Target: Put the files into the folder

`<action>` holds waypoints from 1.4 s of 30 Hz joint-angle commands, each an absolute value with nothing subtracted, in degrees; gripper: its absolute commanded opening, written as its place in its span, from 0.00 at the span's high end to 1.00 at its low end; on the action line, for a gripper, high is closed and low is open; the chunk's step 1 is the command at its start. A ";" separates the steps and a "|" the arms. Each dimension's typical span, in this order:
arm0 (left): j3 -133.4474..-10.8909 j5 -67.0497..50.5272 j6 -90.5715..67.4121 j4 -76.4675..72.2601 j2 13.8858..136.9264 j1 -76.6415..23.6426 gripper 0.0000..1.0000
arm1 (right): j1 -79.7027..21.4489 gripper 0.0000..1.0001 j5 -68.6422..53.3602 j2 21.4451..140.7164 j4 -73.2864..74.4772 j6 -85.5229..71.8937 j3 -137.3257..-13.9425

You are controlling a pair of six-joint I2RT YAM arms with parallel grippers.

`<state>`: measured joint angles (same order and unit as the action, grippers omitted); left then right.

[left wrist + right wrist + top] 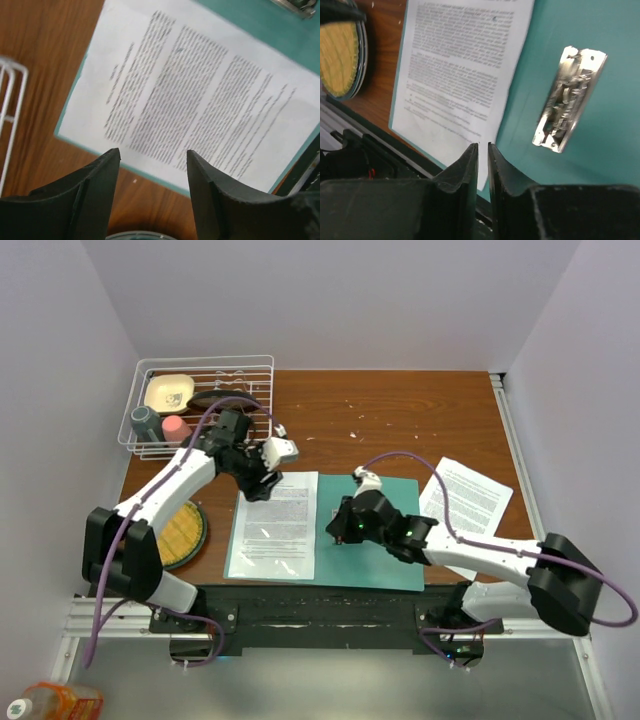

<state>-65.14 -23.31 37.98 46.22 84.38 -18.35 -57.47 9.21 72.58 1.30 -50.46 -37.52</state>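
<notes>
Top view, rack: wire rack (pixel 206 360) at the far left holds a bowl (pixel 168 392), a dark cup (pixel 145 422) and a pink cup (pixel 176 428).
Top view, folder: the folder (pixel 365 565) lies open on the wooden tabletop (pixel 400 415). One sheet (pixel 275 525) is on its left half, and a second sheet (pixel 470 495) is at its right edge.
Left wrist view, left pincer (pixel 152 157): spread, empty, above the sheet.
Right wrist view, right pincer (pixel 483 147): pressed together, empty, near the clip (pixel 567 100).

Folder (pixel 370 570): plain teal-green, clip (pixel 569 100) silver. Files (pixel 275 525): white, dense black print. Table (pixel 400 420): brown wood grain; rack (pixel 205 365) white wire; plate (pixel 183 532) yellow weave.
</notes>
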 commanded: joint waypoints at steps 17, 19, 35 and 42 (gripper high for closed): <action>-78.66 -26.72 14.94 33.93 108.10 -37.79 0.50 | -50.98 0.82 5.54 73.12 -8.87 -52.55 -20.66; -78.57 -26.37 14.94 33.75 109.33 -38.93 0.51 | -50.98 0.82 6.06 74.00 -10.28 -53.00 -20.30; -79.36 -22.33 13.62 33.58 116.98 -43.42 0.62 | -50.98 0.99 10.02 76.19 -16.69 -56.34 -16.35; -82.35 -20.57 13.19 33.14 119.35 -43.24 0.66 | -50.28 1.00 9.85 86.82 -20.82 -56.95 -17.93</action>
